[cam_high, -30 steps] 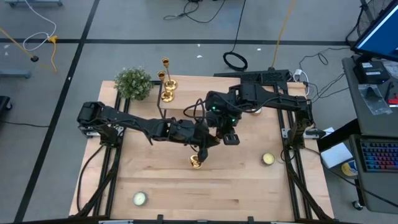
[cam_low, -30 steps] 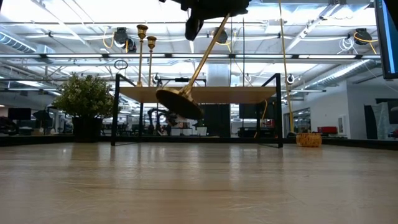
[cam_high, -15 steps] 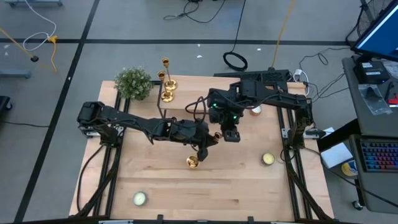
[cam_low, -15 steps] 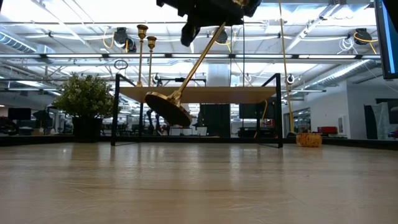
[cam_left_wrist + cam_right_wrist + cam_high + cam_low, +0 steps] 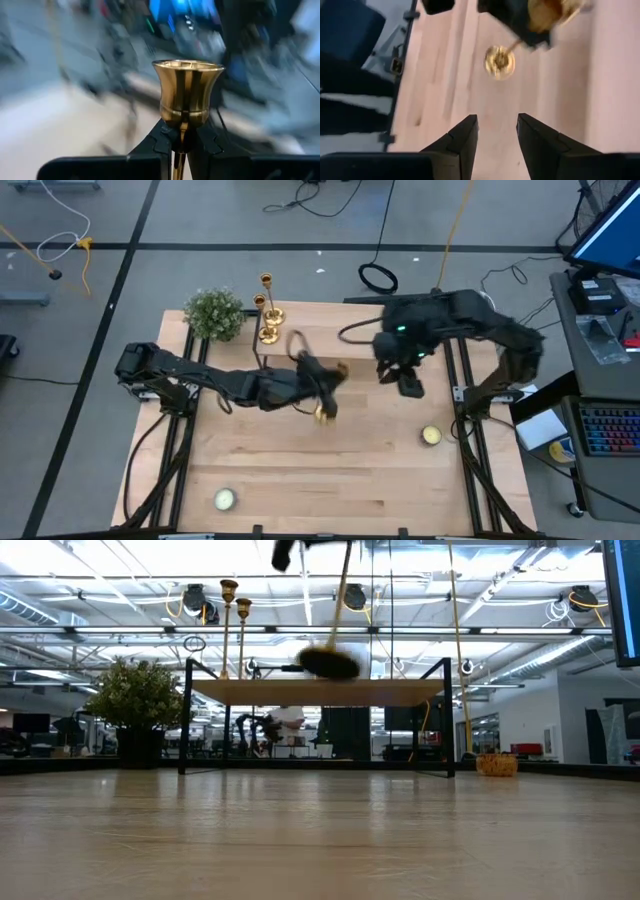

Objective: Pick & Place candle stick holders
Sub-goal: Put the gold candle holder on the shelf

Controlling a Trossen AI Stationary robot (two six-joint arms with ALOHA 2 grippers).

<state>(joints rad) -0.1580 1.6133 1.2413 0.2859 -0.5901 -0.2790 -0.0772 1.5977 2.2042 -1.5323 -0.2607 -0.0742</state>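
- In the high view, the held candle stick holder (image 5: 322,412) and the left claw (image 5: 312,385) are smeared by motion, so the grip cannot be made out there.
- In the low view, the stem is cut off by the upper edge and the base (image 5: 329,663) is blurred.
- In the left wrist view, everything behind the cup (image 5: 187,90) is blurred.
- The right claw (image 5: 496,135) is seen with empty fingers; the holder's base (image 5: 499,61) beyond is blurred.

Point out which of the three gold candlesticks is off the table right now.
The candlestick clamped by its stem in the left pincer over mid-table. The other two candlesticks stand upright together at the far edge beside the plant.
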